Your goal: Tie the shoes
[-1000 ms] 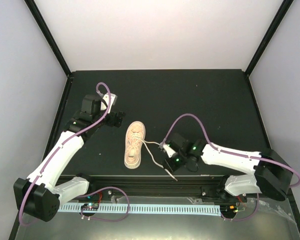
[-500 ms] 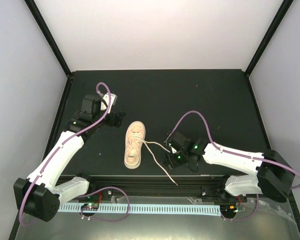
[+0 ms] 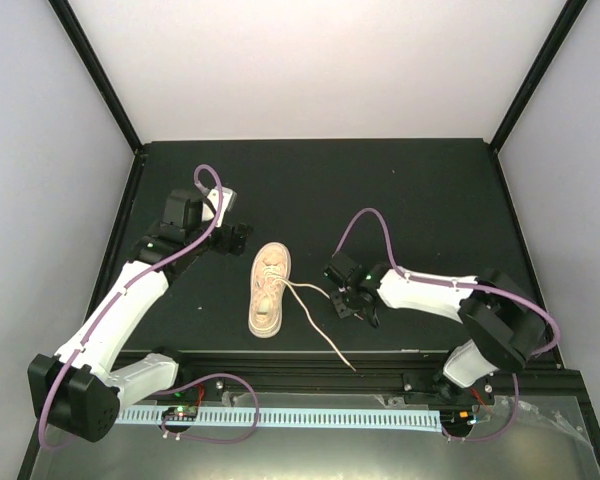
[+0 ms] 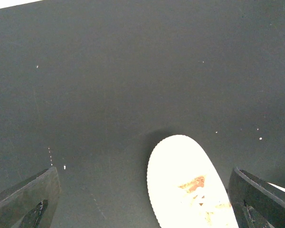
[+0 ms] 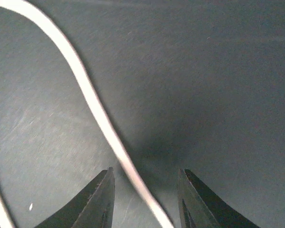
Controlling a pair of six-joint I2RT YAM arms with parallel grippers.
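The beige sneaker [image 3: 269, 290] lies on the black table, toe toward the back. Its thin off-white laces [image 3: 320, 330] trail right: one runs toward the front edge, a shorter one reaches my right gripper. My right gripper [image 3: 348, 306] is open just right of the shoe, low over the table. In the right wrist view a lace [image 5: 97, 111] passes between the parted jaws of the right gripper [image 5: 146, 169], not pinched. My left gripper [image 3: 242, 233] hangs open to the left of the toe. In the left wrist view the toe [image 4: 190, 185] shows between the wide-spread fingers of the left gripper [image 4: 143, 190].
The black table [image 3: 420, 200] is bounded by black frame posts and pale walls. A black rail [image 3: 300, 365] runs along the front edge, and the long lace's end lies on it.
My right gripper has moved back from the front edge toward the shoe and turned. The long lace now lies loose on the table. The left arm has not moved.
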